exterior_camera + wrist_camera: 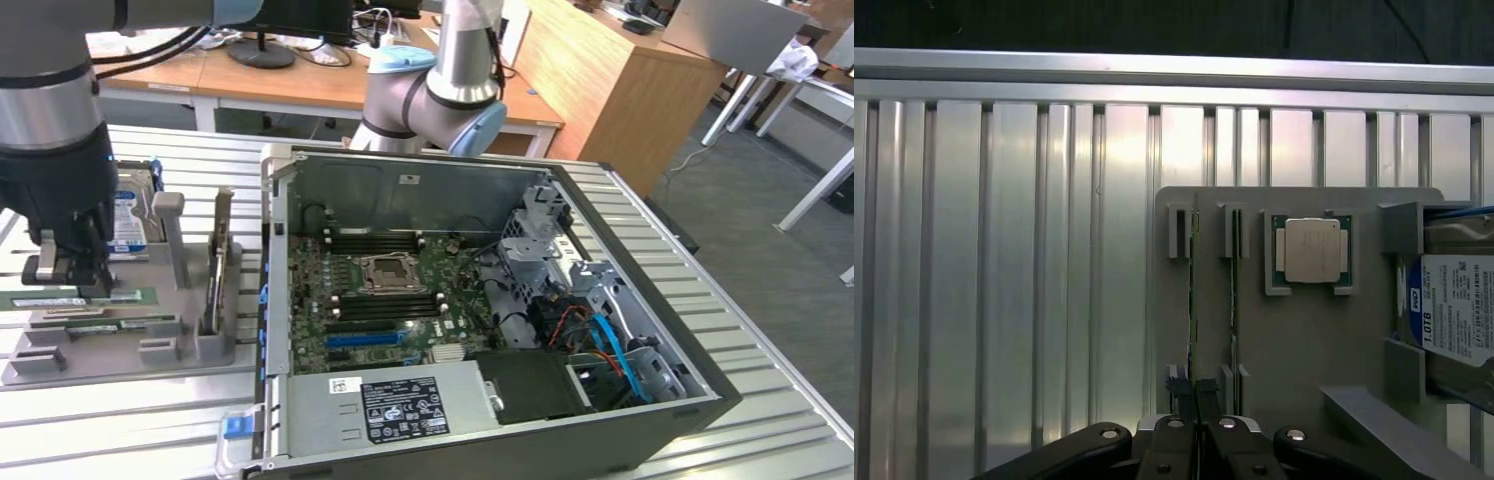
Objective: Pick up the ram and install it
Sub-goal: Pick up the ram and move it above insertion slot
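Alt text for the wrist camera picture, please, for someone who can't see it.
The pincer is shut on the ram, a thin stick held on edge above a gray holder. The holder carries a second stick, a square CPU chip and a hard drive.

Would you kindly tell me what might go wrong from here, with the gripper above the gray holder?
The gripper is shut on the thin edge of the ram, which is lifted out of the slots of the gray holder. A slanted push into its socket might jam or bend it. A second stick stands close beside it, so the gripper might knock it.
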`<state>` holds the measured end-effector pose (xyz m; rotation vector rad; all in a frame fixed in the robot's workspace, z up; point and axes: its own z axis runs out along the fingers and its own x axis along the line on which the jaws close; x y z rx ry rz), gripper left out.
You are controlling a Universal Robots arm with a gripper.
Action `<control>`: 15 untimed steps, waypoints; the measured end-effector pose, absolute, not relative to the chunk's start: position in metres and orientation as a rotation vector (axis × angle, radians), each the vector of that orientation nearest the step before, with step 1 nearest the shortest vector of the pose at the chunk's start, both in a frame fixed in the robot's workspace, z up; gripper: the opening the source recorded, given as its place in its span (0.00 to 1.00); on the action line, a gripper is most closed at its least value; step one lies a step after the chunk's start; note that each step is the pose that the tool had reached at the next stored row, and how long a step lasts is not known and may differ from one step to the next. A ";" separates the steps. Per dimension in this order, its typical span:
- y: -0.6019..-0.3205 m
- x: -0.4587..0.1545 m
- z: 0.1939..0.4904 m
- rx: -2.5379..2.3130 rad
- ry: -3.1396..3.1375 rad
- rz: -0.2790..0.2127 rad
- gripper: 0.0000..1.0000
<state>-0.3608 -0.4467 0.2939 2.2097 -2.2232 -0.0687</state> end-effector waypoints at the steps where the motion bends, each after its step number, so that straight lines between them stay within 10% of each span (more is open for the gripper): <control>1: -0.447 -0.361 0.297 2.210 -2.223 -0.069 0.11; 15: -0.447 -0.361 0.333 2.210 -2.223 -0.069 0.11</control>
